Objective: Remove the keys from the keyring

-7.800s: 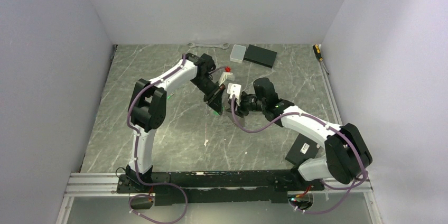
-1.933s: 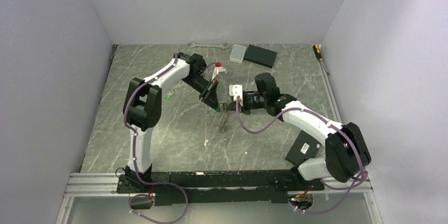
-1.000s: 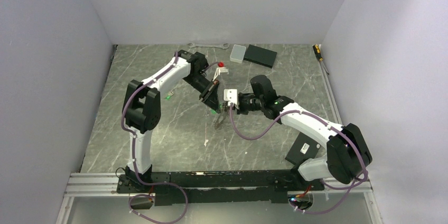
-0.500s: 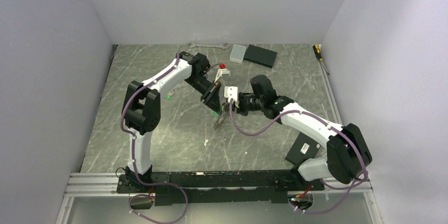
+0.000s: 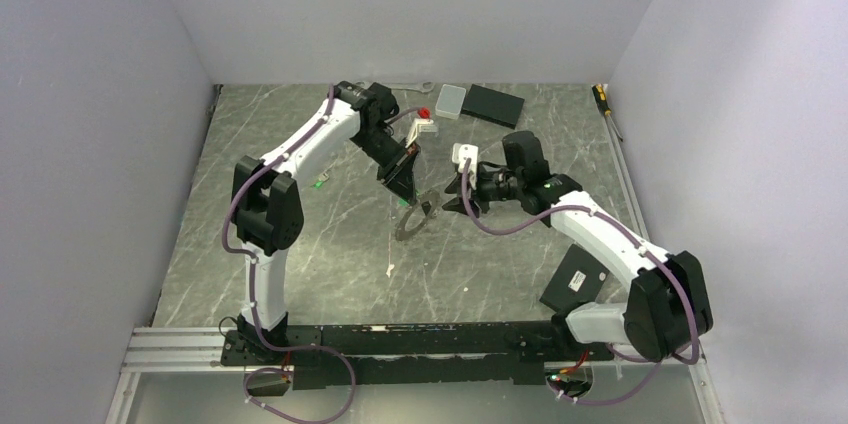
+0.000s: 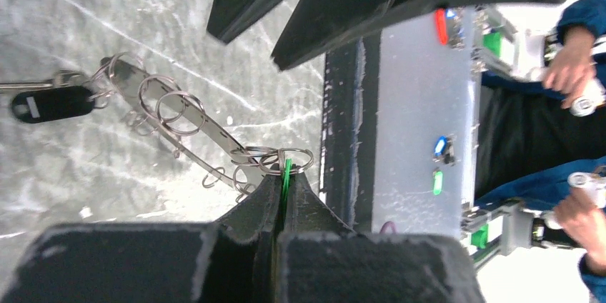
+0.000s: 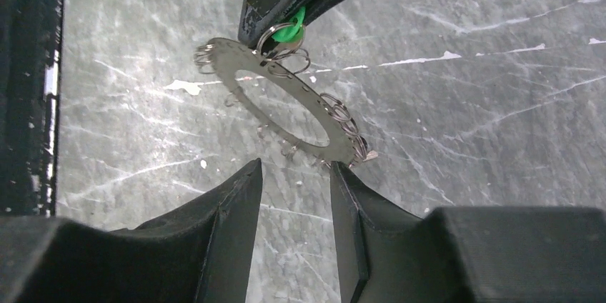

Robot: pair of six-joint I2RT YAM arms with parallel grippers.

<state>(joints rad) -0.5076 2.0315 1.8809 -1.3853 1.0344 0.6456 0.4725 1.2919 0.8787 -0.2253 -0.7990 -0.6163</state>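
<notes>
My left gripper point(image 5: 404, 187) is shut on a green-headed key point(image 6: 286, 173), seen edge-on between its pads. The key hangs on a small split ring of the keyring point(image 5: 415, 221), a flat grey metal loop carrying several small rings. The loop dangles below the left gripper and shows in the right wrist view point(image 7: 227, 60) with the green head point(image 7: 291, 31) above it. A black-headed key point(image 6: 51, 103) hangs at the loop's far end point(image 6: 214, 135). My right gripper point(image 5: 452, 200) is open and empty just right of the loop, its jaws point(image 7: 294, 174) apart beside the loop's lower end.
A small green piece point(image 5: 320, 181) lies on the table inside the bend of the left arm. At the back stand a white box point(image 5: 451, 100), a black box point(image 5: 493, 104), part of a silver wrench point(image 5: 425, 85) and a screwdriver point(image 5: 603, 99). A black plate point(image 5: 575, 282) lies near the right base.
The right gripper has pulled back to the right, away from the loop. The left gripper has moved up and back, and the loop now hangs from it alone.
</notes>
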